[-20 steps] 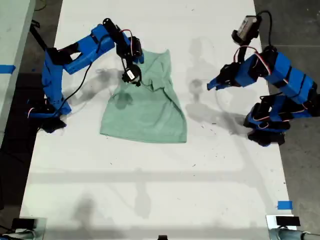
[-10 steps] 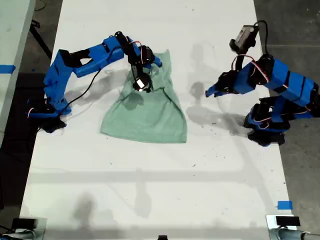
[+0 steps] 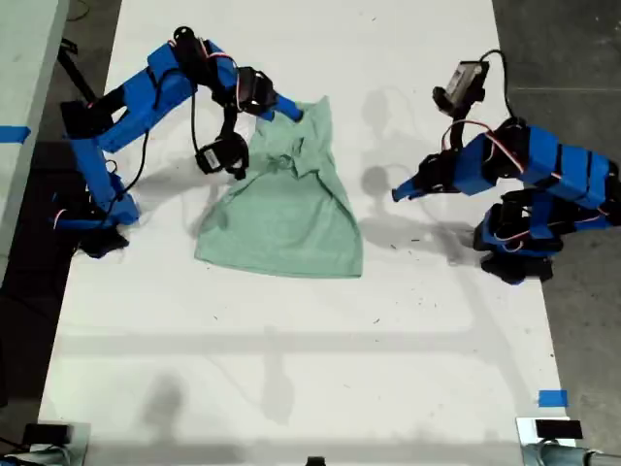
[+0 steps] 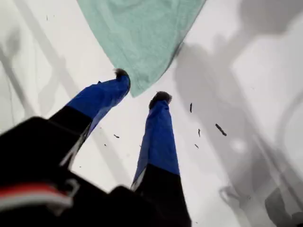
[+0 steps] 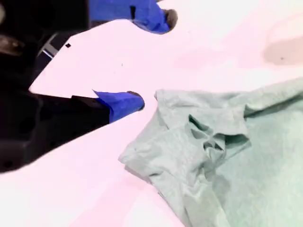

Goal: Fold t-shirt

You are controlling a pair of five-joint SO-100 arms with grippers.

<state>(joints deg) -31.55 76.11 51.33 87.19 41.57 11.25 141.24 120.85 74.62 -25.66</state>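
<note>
A lab-like workspace: a long white table (image 3: 291,369) with blue tape markers (image 3: 552,398) on grey floor (image 3: 572,49).

T-shirt (image 3: 281,209): soft matt mint-green cloth, crumpled at one end. Table (image 3: 291,369): smooth matt white surface, faintly specked. Arms: blue plastic shells, slightly glossy; black matt plastic motor housings.

**Layout on table, one moment**

T-shirt (image 3: 281,218) flat on table (image 3: 291,369), in the half toward the exterior view's top edge, between the two arm bases. Bunched folds at the end nearer that top edge. My second gripper (image 3: 294,114) at the bunched end, just beside the cloth. My first gripper (image 3: 396,194) over bare table, off the t-shirt's side toward the exterior view's right, apart from the cloth. Arm bases at opposite long edges of table.
</note>
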